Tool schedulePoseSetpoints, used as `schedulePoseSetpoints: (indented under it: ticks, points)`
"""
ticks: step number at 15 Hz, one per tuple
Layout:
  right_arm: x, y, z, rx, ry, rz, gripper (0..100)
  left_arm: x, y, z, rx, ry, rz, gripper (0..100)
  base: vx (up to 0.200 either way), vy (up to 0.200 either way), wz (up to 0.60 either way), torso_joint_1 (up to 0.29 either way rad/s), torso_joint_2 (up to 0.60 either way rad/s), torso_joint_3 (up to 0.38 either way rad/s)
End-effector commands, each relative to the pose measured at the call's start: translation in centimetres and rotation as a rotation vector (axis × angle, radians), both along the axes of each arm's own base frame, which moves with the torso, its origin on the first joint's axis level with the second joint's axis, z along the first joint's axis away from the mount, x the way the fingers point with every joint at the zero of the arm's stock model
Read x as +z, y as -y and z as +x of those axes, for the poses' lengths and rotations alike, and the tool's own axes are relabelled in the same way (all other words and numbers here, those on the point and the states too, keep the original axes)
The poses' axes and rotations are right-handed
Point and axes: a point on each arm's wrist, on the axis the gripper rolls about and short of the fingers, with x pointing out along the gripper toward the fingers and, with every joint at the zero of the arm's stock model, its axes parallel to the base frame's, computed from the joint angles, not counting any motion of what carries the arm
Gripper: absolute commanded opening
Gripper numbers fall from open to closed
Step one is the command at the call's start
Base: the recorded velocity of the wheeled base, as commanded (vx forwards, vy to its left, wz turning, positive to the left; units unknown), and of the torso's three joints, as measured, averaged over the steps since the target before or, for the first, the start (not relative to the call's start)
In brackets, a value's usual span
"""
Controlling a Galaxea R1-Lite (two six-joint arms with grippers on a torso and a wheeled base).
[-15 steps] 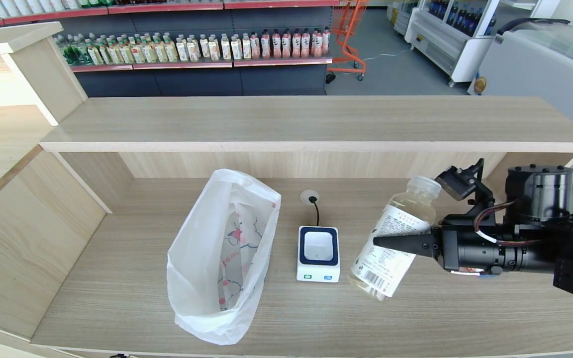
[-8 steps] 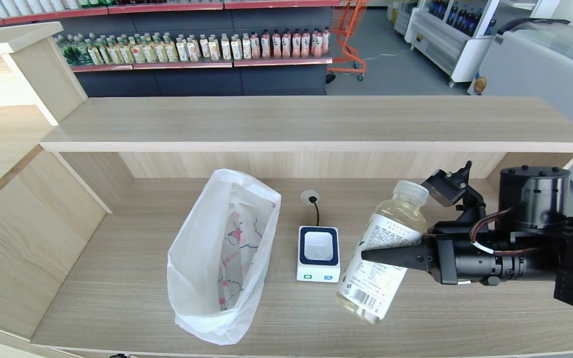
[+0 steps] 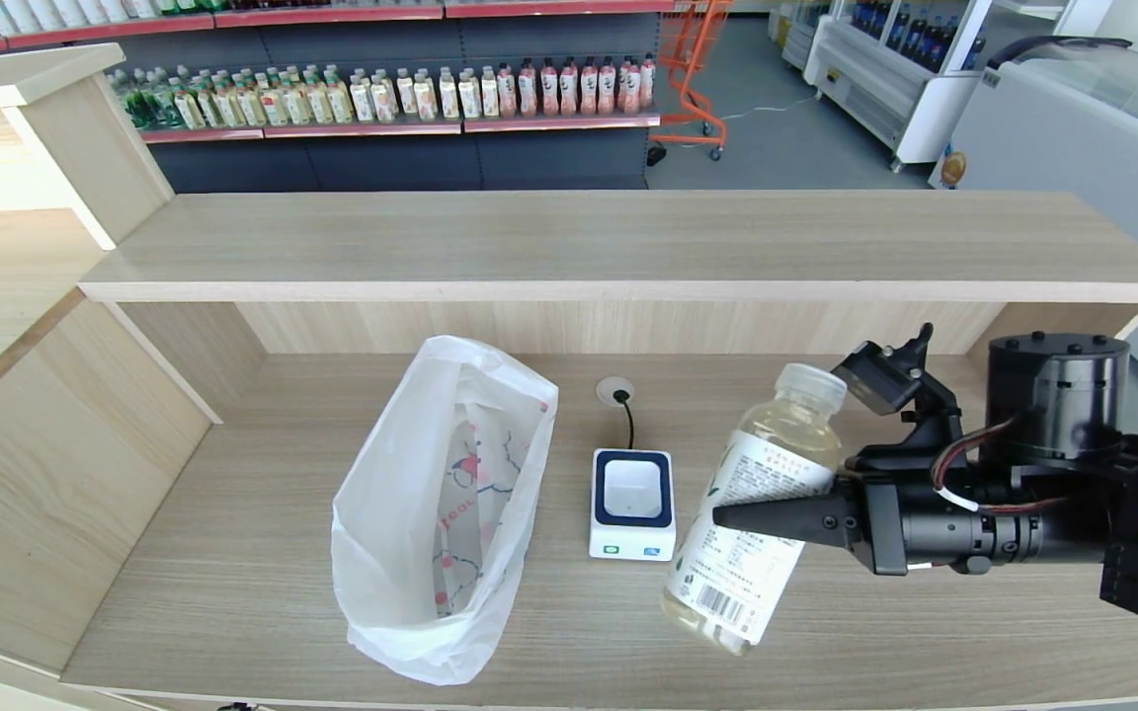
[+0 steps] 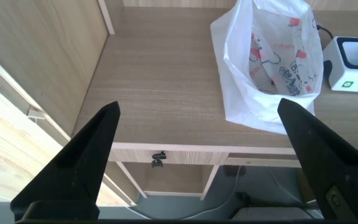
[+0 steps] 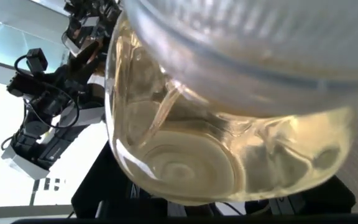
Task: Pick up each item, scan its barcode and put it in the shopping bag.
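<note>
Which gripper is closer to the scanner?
Right. The right gripper holds a bottle just beside the scanner; the left gripper, open, hangs on the bag's far side.

- Right arm (image 3: 984,528): enters from the robot's right and lies roughly horizontal, with the forearm pointing toward the robot's left.
- Right wrist: a cylindrical joint housing (image 3: 1058,395) stands upright above the forearm. The wrist camera (image 3: 885,373) sits on a bracket above the gripper base, with cables looped beside it.
- Right gripper (image 3: 742,517): jaws clamped across the midsection of a bottle (image 3: 776,449). One tapered black finger (image 3: 776,515) lies over the label; the opposite finger is hidden behind the bottle. The bottle is held tilted, cap uppermost.
- Left gripper (image 4: 197,109): jaws spread wide apart, with both black fingers (image 4: 79,168) in the left wrist view.
</note>
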Motion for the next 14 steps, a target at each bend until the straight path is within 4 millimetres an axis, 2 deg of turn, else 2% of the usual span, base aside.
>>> schedulePoseSetpoints:
  ticks: [1, 5, 8, 10, 14]
  points:
    - [0.2, 0.0, 0.1, -0.004, 0.032, -0.002, 0, 0.0, 0.0, 0.0, 0.000, 0.000, 0.000, 100, 0.000, 0.000, 0.00, 0.000, 0.00, 0.000]
    - [-0.9, 1.1, 3.0, -0.210, 0.405, -0.203, 0, 0.0, 0.0, 0.0, 0.000, -0.001, 0.000, 100, 0.000, 0.000, 0.00, 0.000, 0.00, 0.000]
    - [-2.2, 1.2, 6.1, -0.264, 0.550, -0.178, 0, 0.0, 0.0, 0.0, 0.000, 0.000, 0.000, 100, 0.000, 0.000, 0.00, 0.000, 0.00, 0.000]
    - [-3.9, 0.6, 7.7, -0.253, 0.667, -0.170, 0, 0.0, 0.0, 0.0, 0.000, 0.000, 0.000, 100, 0.000, 0.000, 0.00, 0.000, 0.00, 0.000]
    - [-5.3, -0.9, 11.0, -0.096, 0.890, -0.158, 0, 0.0, 0.0, 0.0, 0.000, 0.000, 0.000, 100, 0.000, 0.000, 0.00, 0.000, 0.00, 0.000]
